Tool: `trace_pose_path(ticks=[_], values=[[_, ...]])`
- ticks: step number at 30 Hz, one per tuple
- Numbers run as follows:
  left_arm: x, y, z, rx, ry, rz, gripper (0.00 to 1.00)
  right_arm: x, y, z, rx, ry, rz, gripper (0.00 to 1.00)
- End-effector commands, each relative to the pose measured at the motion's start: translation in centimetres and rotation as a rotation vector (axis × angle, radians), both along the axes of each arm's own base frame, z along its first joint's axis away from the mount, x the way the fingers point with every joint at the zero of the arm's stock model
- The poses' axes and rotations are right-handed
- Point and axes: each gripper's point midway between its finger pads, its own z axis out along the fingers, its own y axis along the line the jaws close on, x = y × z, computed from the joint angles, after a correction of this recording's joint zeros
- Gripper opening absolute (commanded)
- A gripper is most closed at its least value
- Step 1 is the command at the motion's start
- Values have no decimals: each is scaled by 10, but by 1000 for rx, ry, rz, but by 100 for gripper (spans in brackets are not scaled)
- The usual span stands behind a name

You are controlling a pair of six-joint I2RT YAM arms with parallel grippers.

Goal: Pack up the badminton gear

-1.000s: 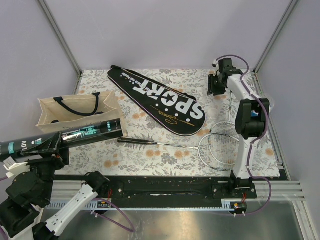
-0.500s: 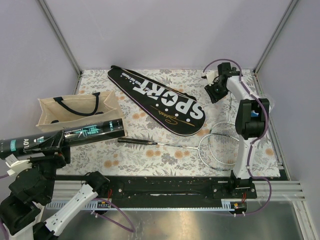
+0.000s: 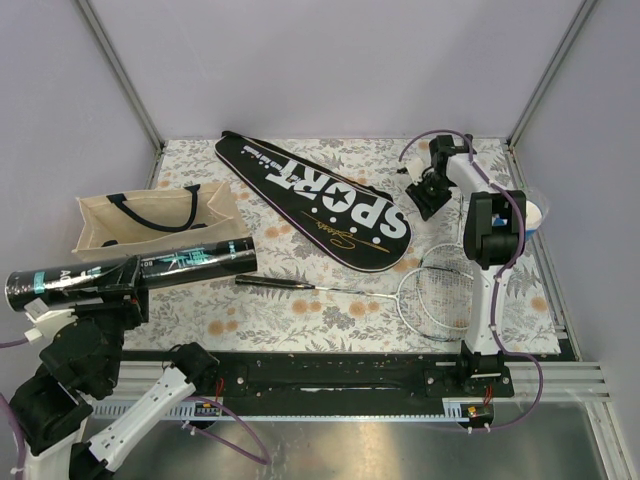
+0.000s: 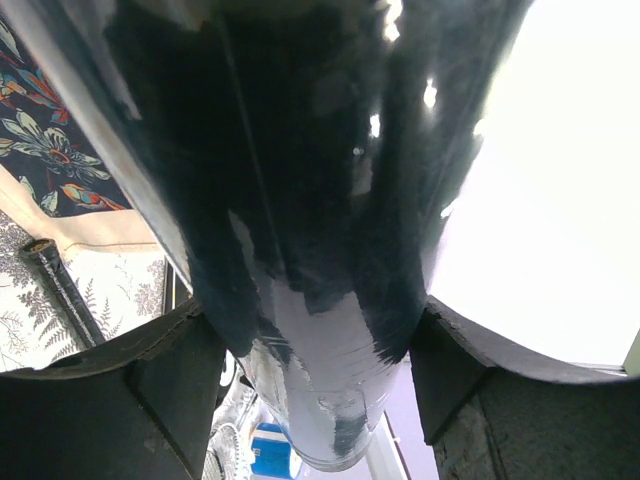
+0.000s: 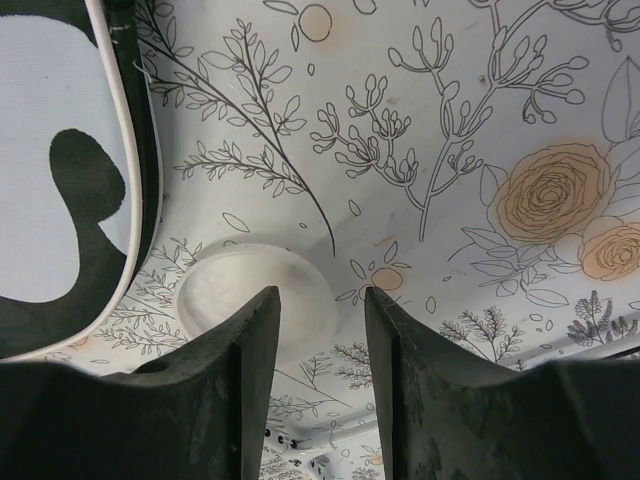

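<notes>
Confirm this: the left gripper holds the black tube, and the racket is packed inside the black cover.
Wrong: the racket lies on the table next to the black cover, not inside it, as the top view shows. The left gripper does hold the black tube.

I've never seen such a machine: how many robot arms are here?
2. The left arm is at the near left, left gripper clamping the black tube; the right arm stands at the right, reaching toward the far edge. None seems hidden.
</notes>
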Motion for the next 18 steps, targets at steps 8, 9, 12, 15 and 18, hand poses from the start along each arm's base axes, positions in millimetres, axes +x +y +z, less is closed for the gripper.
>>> trace_pose_path(ticks=[8,9,12,15,18], values=[[12,-4,16,-14,-39,27,22,6,-4,-6,-14,38,9,36],[13,-4,16,-14,-37,28,22,6,-4,-9,-18,43,4,34],[15,-6,15,-16,-37,26,22,7,-5,-8,-17,47,3,16],[17,-9,14,-13,-32,19,22,8,-1,1,-2,28,-1,0],[20,-12,9,-8,-19,19,22,14,10,26,67,-32,-24,0]])
